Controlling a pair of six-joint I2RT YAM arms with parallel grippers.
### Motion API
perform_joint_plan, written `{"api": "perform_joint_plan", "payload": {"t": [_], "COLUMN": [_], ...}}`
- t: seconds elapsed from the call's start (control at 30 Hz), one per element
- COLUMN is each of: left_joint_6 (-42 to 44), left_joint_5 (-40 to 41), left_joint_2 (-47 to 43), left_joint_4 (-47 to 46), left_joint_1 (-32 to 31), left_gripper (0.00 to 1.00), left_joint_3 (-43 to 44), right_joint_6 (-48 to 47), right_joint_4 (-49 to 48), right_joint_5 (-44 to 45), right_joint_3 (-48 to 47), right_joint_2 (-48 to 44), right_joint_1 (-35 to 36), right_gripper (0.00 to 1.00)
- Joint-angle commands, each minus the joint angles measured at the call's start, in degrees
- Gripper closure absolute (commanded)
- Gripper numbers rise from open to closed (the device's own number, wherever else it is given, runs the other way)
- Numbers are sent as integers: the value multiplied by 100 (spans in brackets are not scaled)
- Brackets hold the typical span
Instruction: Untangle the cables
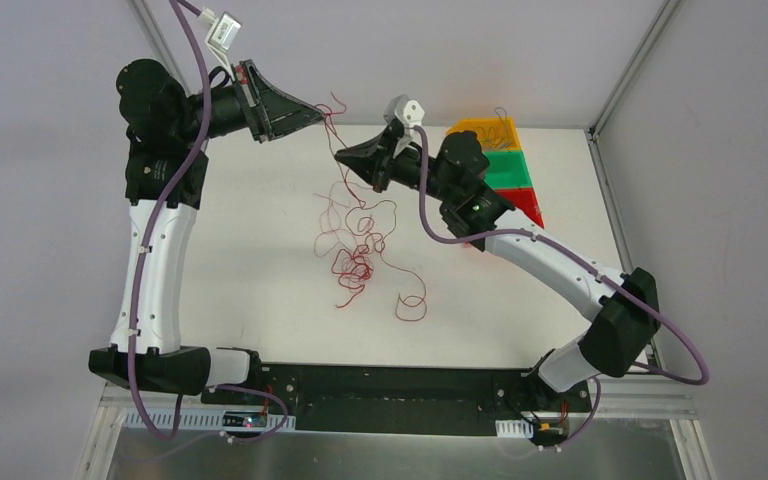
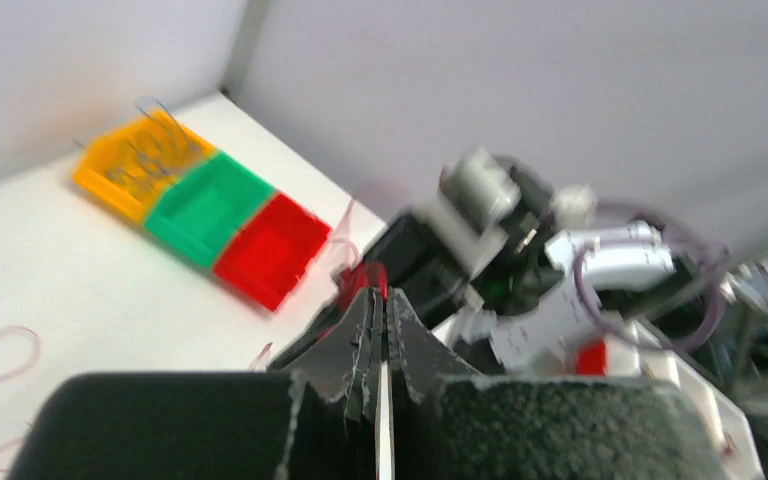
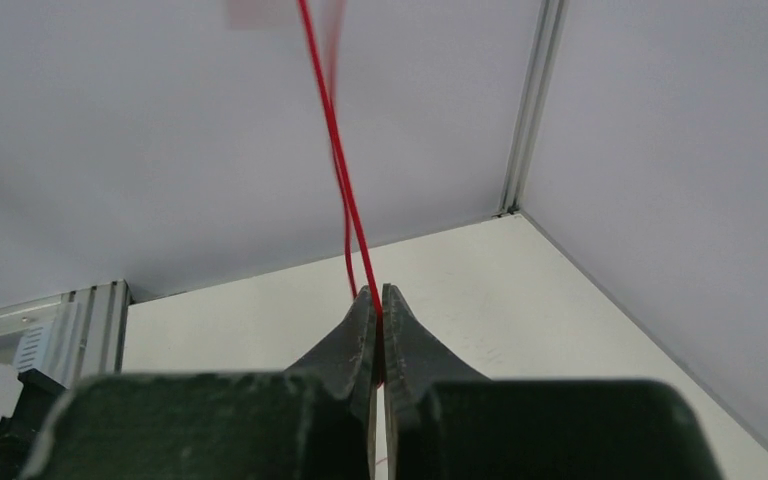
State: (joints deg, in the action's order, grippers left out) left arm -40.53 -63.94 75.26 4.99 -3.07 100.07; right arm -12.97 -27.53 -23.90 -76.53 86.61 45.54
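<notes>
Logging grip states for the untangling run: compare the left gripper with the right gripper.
Position: the left gripper sits farther back, pointing right. The right gripper sits nearer, pointing left.
Grip evidence: the right wrist view sharply shows a red cable rising from the right gripper's closed fingers. The left wrist view is blurred and shows only red at the left gripper's tips.
Shared: both are shut, with the red cable running between them above the tangle.

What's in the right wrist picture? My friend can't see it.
The right gripper pinches a thin red wire between its two dark fingers, and the wire runs up out of the picture. Behind are a white table and grey walls.
</notes>
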Motion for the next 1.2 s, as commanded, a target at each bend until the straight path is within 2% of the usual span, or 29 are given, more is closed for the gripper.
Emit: {"api": "perform_joint_plan", "payload": {"t": [0.0, 0.1, 0.2, 0.4, 0.5, 0.53, 0.57, 0.67, 0.73, 0.93, 1.17], "left_joint_6": [1037, 1942, 2471, 2982, 3155, 3162, 3139, 3133, 3200, 3255, 3277], "left_joint_5": [878, 1878, 2617, 3190, 2988, 2956, 2953, 2378, 1674, 1486, 1328], "left_joint_2": [-312, -509, -596, -678, -685, -746, -810, -1033, -1102, -1066, -870], "left_joint_4": [120, 595, 997, 1501, 1941, 2028, 2073, 2098, 2041, 1970, 1970], "left_joint_1": [175, 176, 176, 180, 177, 178, 176, 175, 167, 158, 144], "left_gripper": [100, 100, 100, 100, 100, 97, 87, 46, 32, 21, 23], "left_joint_3": [995, 916, 835, 598, 326, 111, -138, -940, -1349, -1885, -2334], "right_joint_6": [-467, -489, -483, -253, -30, 80, 232, 644, 705, 762, 682], "right_joint_4": [955, 1013, 1070, 1211, 1315, 1409, 1507, 1896, 2076, 2478, 2357], "right_joint_5": [248, 302, 323, 230, 277, 274, 258, 114, 36, 22, 99], "right_joint_3": [1222, 1637, 1820, 1592, 1062, 756, 412, -728, -1431, -2571, -3145], "right_joint_2": [41, -132, -285, -494, -583, -615, -650, -701, -699, -554, -344], "right_joint_1": [-333, -361, -366, -387, -427, -471, -523, -681, -739, -1060, -1787], "right_gripper": [100, 100, 100, 100, 100, 100, 100, 100, 100, 100, 100]}}
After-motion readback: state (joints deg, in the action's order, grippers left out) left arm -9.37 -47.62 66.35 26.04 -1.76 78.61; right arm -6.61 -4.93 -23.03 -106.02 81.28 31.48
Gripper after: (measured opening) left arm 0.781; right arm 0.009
